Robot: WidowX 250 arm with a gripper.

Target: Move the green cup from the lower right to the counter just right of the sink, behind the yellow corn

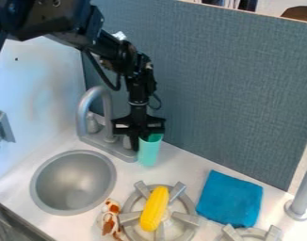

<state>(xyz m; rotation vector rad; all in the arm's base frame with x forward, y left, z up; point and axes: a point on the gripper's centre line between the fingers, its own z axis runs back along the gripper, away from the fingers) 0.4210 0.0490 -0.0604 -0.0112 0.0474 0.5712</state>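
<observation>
Hand (140, 140) at rim of teal cup (149, 151), nr faucet (107, 109).

The white desk (209, 167) has a round grey sink basin (74, 182) set into its left part, with a grey faucet (95, 101) mounted behind it and a mint-green cup (149, 151) appearing to stand just beside the faucet's base. Near the front, a brown-and-white toy dog (110, 218) lies between the basin and a grey stove burner (188, 220), and a folded blue cloth (230, 198) lies flat to the burner's right. A second burner (273, 233) sits in front of the cloth, and a grey post (302, 190) stands on its round foot at the right.
</observation>
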